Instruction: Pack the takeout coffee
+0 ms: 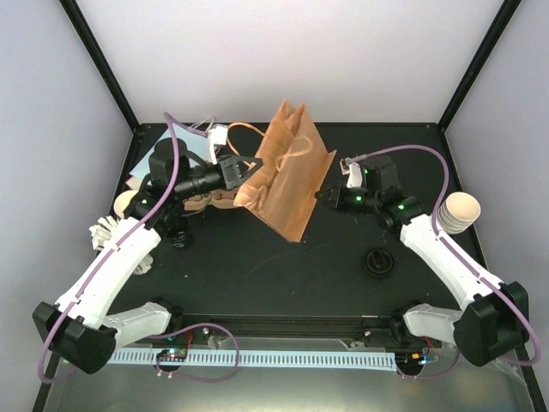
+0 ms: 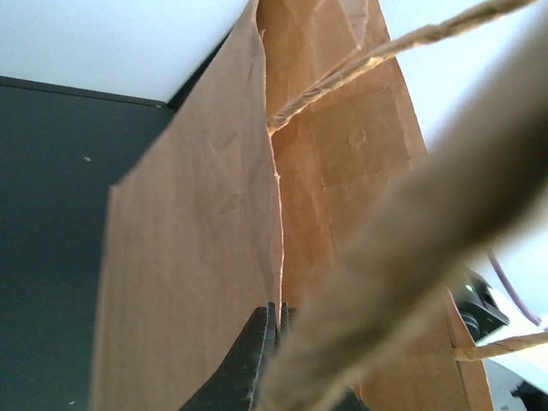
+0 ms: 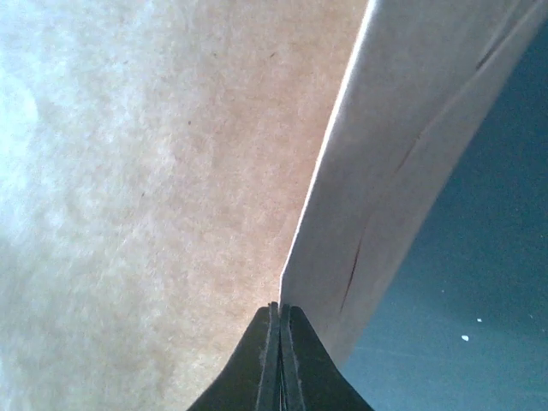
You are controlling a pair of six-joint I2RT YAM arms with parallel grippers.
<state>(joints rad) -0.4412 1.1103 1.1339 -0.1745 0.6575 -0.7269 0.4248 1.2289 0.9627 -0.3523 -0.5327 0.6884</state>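
Table: black top, both arms reaching in from the near edge.

Brown bag: stands tilted mid-table, held between the two arms. I judge it light, thin and quick to crease or tear. The side folds near the rim are the soundest hold.

Left gripper: closed on the bag's left paper edge. The wrist view shows its fingers pinched on the fold, with a twine handle across the lens.

Right gripper: clamped on the opposite edge, its fingers meeting on a single ply.

Cups: a nested stack at the table's right edge, well apart from the bag, cream inside. I judge them light and easily crushed. I would take one by the wall below the rim, gently.

Lid: black, flat on the table near the right arm. Stiff but shallow, so I would grip it across the rim.
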